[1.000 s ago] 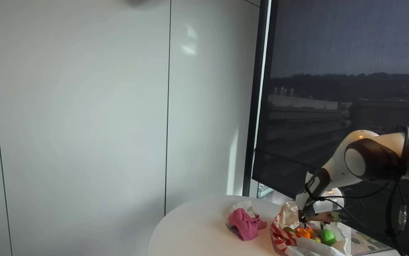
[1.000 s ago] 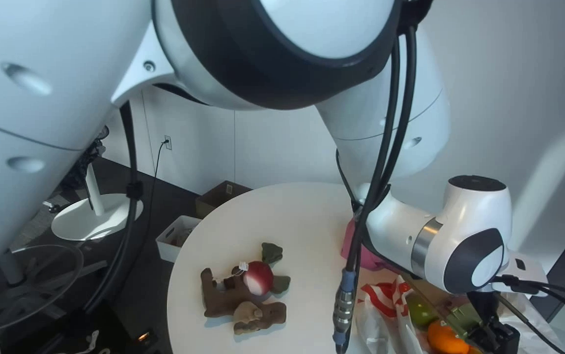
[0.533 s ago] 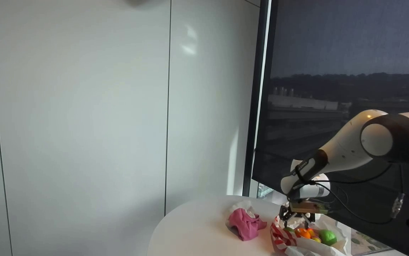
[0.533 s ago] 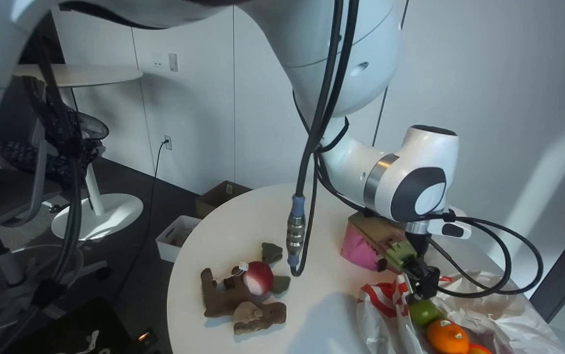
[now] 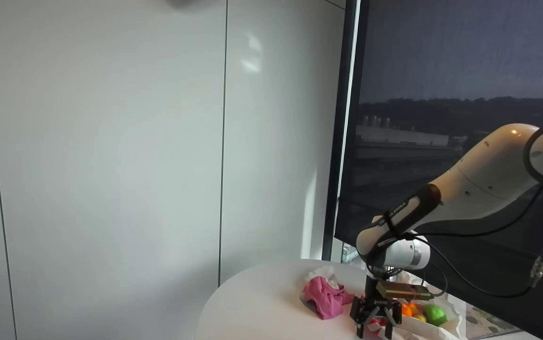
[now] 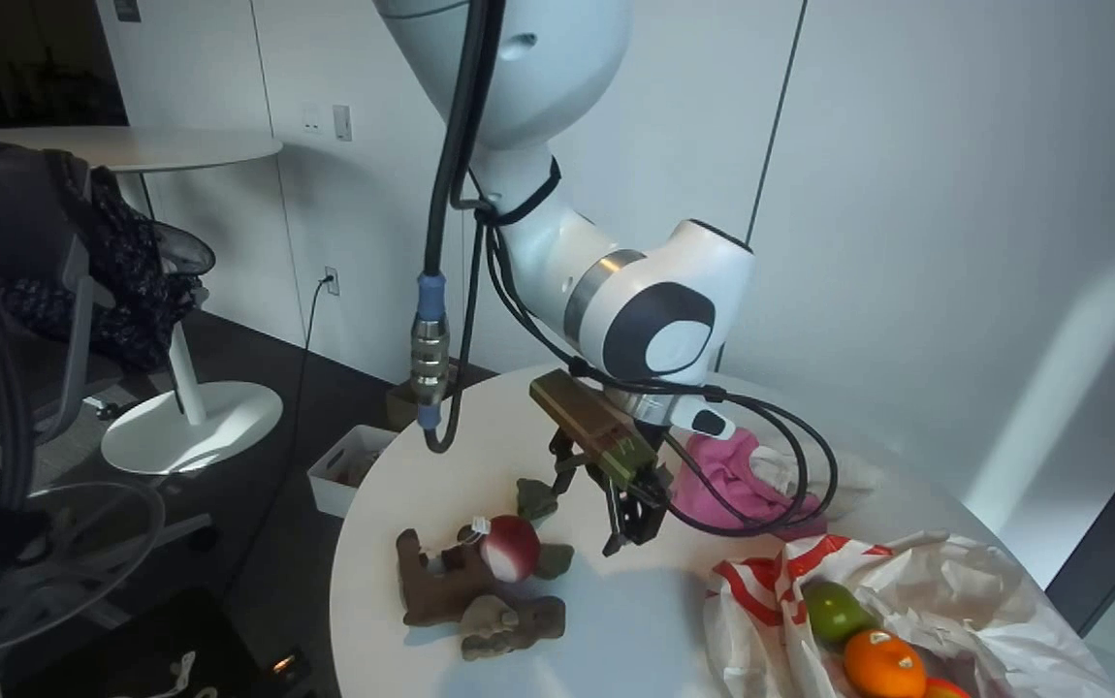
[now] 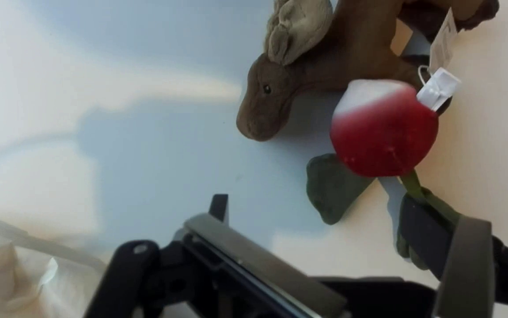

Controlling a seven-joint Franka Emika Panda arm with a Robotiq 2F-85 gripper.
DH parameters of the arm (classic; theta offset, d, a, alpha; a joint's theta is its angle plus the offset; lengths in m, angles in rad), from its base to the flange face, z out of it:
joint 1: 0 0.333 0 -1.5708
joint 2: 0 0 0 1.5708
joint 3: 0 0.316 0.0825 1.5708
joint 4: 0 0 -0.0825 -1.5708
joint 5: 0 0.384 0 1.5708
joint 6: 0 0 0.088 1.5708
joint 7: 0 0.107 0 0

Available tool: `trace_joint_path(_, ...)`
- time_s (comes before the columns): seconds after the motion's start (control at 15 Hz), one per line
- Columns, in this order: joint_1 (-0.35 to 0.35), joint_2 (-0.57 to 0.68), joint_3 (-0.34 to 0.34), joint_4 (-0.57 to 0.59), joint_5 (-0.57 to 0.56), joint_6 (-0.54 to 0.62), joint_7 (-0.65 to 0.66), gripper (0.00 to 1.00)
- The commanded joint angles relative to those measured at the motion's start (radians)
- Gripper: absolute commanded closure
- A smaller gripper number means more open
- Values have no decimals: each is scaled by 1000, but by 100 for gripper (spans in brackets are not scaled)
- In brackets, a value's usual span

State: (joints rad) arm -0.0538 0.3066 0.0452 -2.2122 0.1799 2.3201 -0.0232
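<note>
1. End effector [image 5: 374,329], black: jaws spread wide apart, hanging above the bench [image 6: 635,630]. Clock directions in the entries below centre on it in an exterior view, 12 o'clock toward that view's top.
2. Plush radish [image 6: 511,550], red and white with dark green leaves: on the bench at 8 o'clock, near the end effector, lying against the legs of the plush moose [image 6: 433,589]. In the wrist view a finger overlaps one leaf; whether they touch cannot be told.
3. Plush moose, brown with paler antlers: also at 8 o'clock, on its side, muzzle toward 4 o'clock.
4. Bag [image 6: 744,635], white with red stripes: crumpled, mouth open, between 3 and 4 o'clock.
5. Green fruit [image 6: 834,613] and orange [image 6: 884,664]: inside the bag, side by side, at 4 o'clock.
6. Pink cloth [image 6: 737,473]: crumpled, between 2 and 3 o'clock.
7. White bin [image 6: 339,487]: lower than the bench, past its edge, between 9 and 10 o'clock.
</note>
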Motion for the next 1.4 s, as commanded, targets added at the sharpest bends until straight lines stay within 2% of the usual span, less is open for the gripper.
trace_joint_path(0.0,10,-6,50,-114,37,78,-181,0)
trace_joint_path(0.27,39,38,95,-186,-12,247,-291,0)
trace_joint_path(0.6,22,90,183,-196,-2,398,-410,0)
trace_joint_path(0.73,12,114,200,-203,-13,469,-438,0)
trace_joint_path(1.07,-28,184,213,-207,-51,562,-471,0)
trace_joint_path(1.13,-35,186,217,-217,-71,600,-480,25)
trace_joint_path(1.2,-48,189,226,-224,-87,616,-482,26)
trace_joint_path(1.33,-76,191,250,-229,-110,635,-475,42)
